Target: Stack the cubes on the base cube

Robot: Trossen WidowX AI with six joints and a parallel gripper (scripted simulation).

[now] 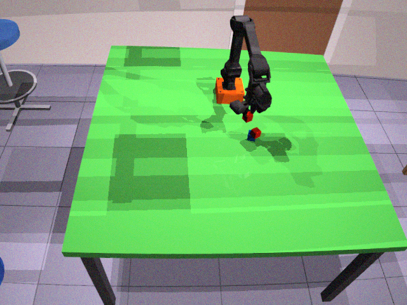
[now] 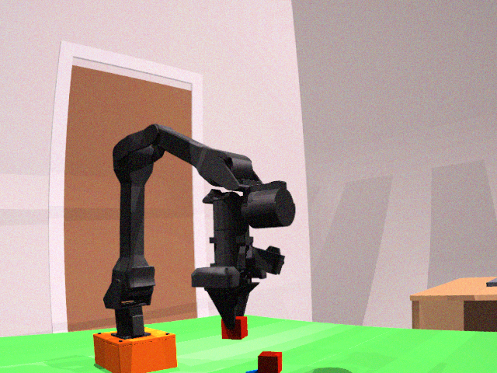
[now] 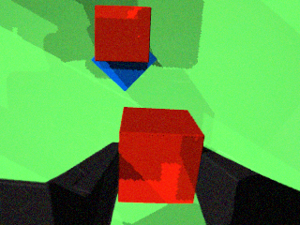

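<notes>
The blue base cube (image 1: 250, 135) (image 3: 126, 79) stands on the table; only a sliver of it (image 2: 252, 371) shows at the bottom of the exterior view. One red cube (image 1: 255, 133) (image 2: 269, 362) (image 3: 123, 39) sits on top of it, over one corner, and looks level. In the wrist view a blue corner shows uncovered on the side nearer my gripper. My gripper (image 2: 234, 325) (image 3: 156, 153) is shut on the other red cube (image 1: 247, 117) (image 2: 241, 329) (image 3: 157, 169). It holds this cube in the air, above the table and higher than the placed cube, on the robot-base side.
The orange robot base (image 1: 229, 94) (image 2: 148, 353) stands on the green table (image 1: 229, 229) behind the cubes. The arm (image 1: 257, 70) (image 2: 132, 217) arches over from it. Dark shadows lie on the table around the base cube.
</notes>
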